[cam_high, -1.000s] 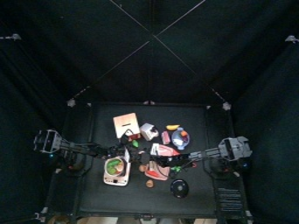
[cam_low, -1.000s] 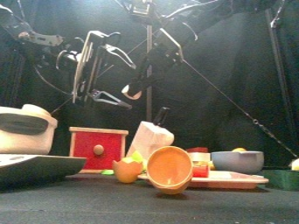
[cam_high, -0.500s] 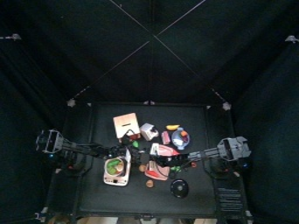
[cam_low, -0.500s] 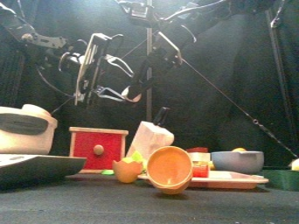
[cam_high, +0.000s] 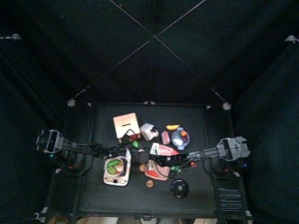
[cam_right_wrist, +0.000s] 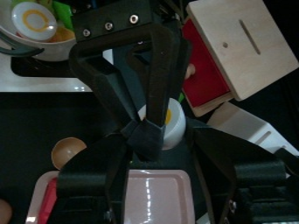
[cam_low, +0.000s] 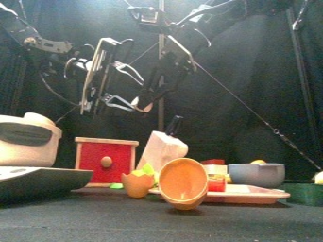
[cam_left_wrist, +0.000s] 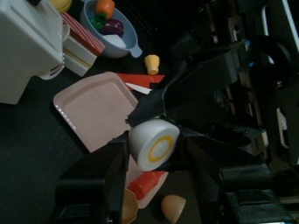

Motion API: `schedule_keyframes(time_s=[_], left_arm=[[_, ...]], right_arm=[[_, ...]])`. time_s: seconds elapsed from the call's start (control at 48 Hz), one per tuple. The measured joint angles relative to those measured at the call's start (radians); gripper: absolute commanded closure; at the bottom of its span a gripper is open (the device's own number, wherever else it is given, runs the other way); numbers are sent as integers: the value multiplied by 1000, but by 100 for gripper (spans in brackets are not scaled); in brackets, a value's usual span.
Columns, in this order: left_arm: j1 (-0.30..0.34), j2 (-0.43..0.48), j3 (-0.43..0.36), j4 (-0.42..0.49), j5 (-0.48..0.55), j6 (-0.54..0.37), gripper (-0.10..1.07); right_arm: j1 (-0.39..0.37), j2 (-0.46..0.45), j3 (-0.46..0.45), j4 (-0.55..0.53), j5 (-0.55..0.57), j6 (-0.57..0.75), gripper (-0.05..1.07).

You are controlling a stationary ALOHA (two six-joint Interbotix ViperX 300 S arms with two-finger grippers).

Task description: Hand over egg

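Above the middle of the table (cam_high: 87, 206), the left gripper (cam_low: 111, 90) and the right gripper (cam_low: 161, 68) meet in the air. The egg half (cam_left_wrist: 153, 144) sits between both pairs of jaws. Left jaws seem closed on it; right jaws stand wide around it. I judge the handover halfway: right must grip, left release.

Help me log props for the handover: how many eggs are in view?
2. A white egg half with a yellow yolk hangs in mid-air above the table; two halves of an empty brown eggshell lie on it. Clutter may hide more.
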Motion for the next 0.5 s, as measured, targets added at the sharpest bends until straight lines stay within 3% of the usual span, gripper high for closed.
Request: schedule_keyframes(time_s=[0.208,0.5], left_arm=[[0,-2,-2,2,0,0,24],[-2,0,3,0,0,0,24]], right_arm=[[-6,3,2,14,9,-3,8],[-5,5,12,9,15,-3,7]])
